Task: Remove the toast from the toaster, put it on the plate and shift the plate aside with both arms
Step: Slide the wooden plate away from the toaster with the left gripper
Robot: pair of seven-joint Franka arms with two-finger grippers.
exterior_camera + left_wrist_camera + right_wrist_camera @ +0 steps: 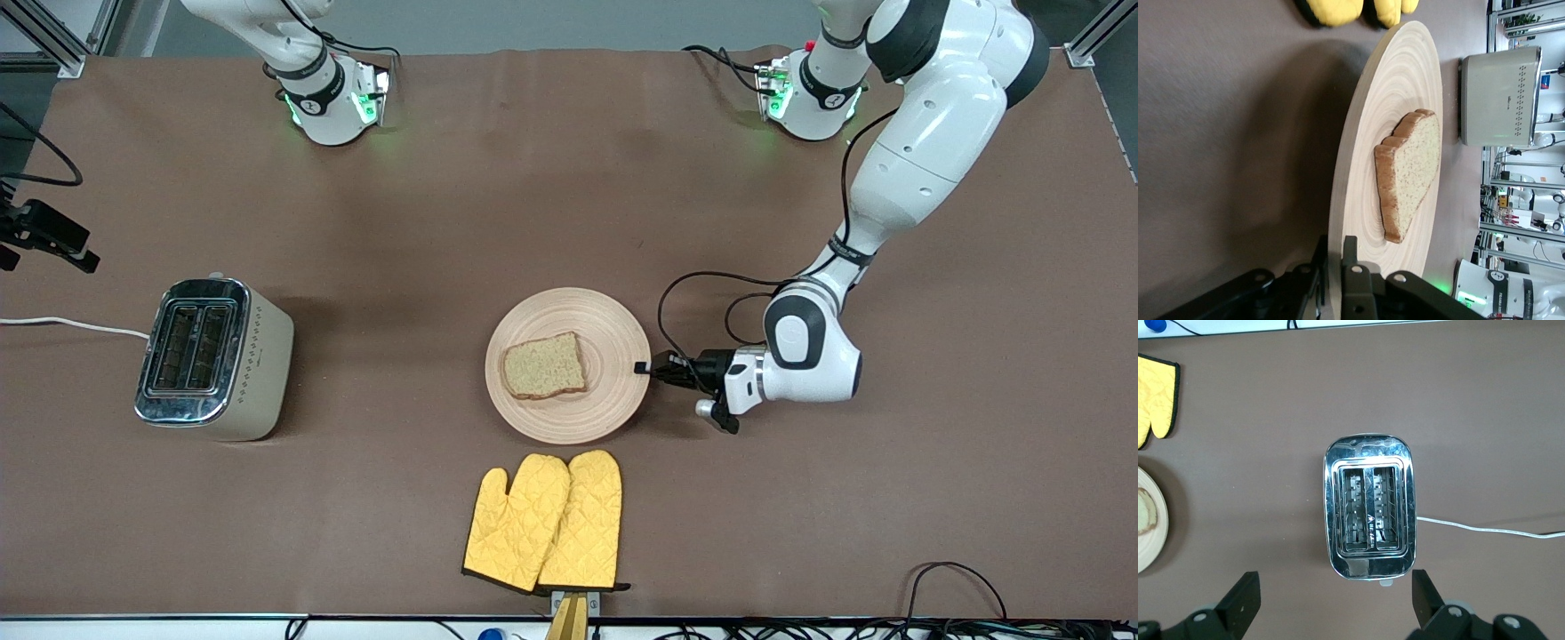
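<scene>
The toast (pixel 544 366) lies flat on the round wooden plate (pixel 613 338) at the middle of the table. My left gripper (pixel 644 368) is down at table height, at the plate's rim toward the left arm's end. In the left wrist view the plate (pixel 1398 100) and the toast (pixel 1408 173) are in the middle of the frame, and the left gripper (pixel 1336 257) is shut on the rim, one finger above it and one below. My right gripper (pixel 1335 581) is open and empty, high over the toaster (pixel 1369 507). It is at the left edge of the front view.
The steel two-slot toaster (pixel 213 356) stands toward the right arm's end, with its white cord running off the table. A pair of yellow oven mitts (pixel 544 520) lies nearer to the front camera than the plate. Cables lie along the table's front edge.
</scene>
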